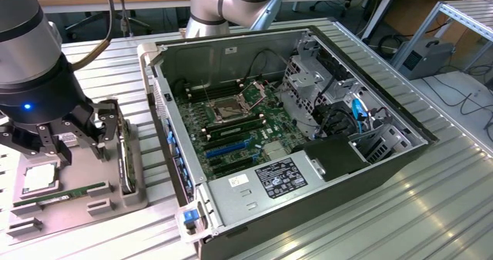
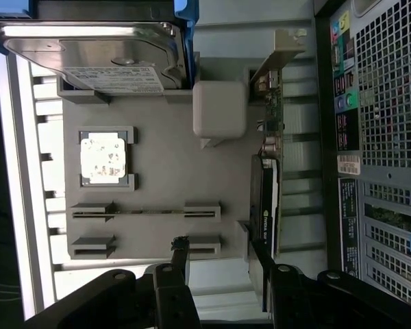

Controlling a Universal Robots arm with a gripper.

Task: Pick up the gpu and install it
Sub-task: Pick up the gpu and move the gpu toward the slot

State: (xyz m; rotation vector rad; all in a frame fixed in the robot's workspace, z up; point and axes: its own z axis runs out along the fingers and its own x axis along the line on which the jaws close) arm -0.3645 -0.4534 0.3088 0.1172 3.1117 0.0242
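Jaws are spread wide on my end, pinching nothing. The gpu (image 2: 266, 199), a thin flat dark card with a silvery bracket, stands on edge in the matte grey tray (image 2: 157, 178), just ahead of one jaw's tip.

The slatted table (image 1: 447, 214) bears a computer case (image 1: 331, 214) and grey tray (image 1: 62, 211).

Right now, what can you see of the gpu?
The gpu is a thin dark card with a silvery metal bracket at one end. It stands on edge in the gray fixture tray, outside the open computer case. The open gripper is near its other end, not clamping it.
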